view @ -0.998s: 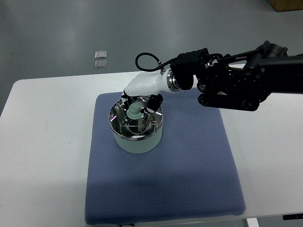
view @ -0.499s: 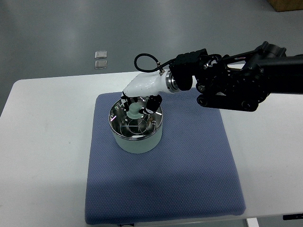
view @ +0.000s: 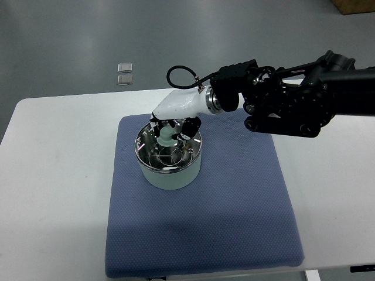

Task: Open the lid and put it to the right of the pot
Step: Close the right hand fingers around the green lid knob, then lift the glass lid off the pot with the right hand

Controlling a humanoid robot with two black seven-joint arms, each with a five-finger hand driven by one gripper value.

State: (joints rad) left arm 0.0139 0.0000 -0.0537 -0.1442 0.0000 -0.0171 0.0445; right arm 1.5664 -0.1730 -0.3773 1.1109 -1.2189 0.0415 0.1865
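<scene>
My right hand [view: 171, 130] and its arm, entering from the right edge, occupy the space above the pot [view: 169, 161] and over the far right part of the blue mat [view: 234, 222]. To the right of the pot, the mat surface is bare through to its right and near edges. The white table [view: 53, 193] left of the mat is also unobstructed.

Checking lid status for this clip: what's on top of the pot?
A glass lid sits on the pot, its knob gripped by the right robot hand. The pot's contents can't be made out.
</scene>
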